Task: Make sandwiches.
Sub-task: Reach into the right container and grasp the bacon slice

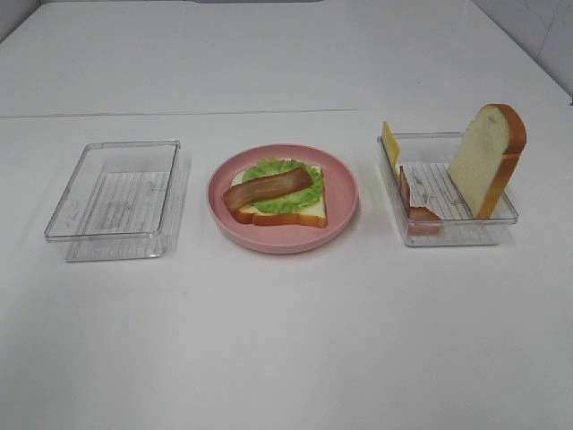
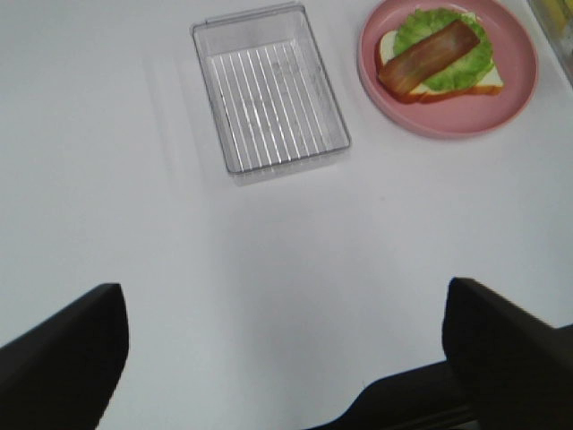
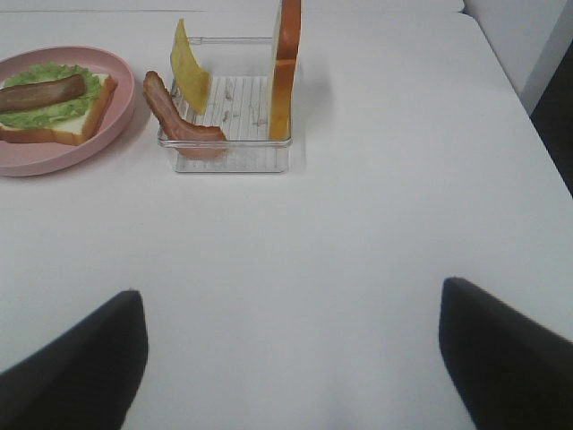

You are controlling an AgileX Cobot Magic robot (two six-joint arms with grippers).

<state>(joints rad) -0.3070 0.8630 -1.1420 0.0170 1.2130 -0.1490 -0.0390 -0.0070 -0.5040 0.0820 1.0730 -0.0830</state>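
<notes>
Left fingers (image 2: 54,358) and right fingers (image 3: 72,367), both spread wide and empty over bench (image 1: 286,340); part-built sandwich (image 1: 273,191) on pink plate (image 1: 347,210) well ahead between them; hazard: bread slice (image 1: 483,161) standing on edge in tray (image 1: 448,235) beyond right fingers may topple if nudged, thin cheese (image 1: 390,143) may slip.

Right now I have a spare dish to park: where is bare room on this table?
The wide table on the robot's side of the left tray, pink plate and right tray is bare, as is the strip behind them. The left tray holds nothing. Crowded: the right tray, with bread slice, cheese and bacon.
</notes>
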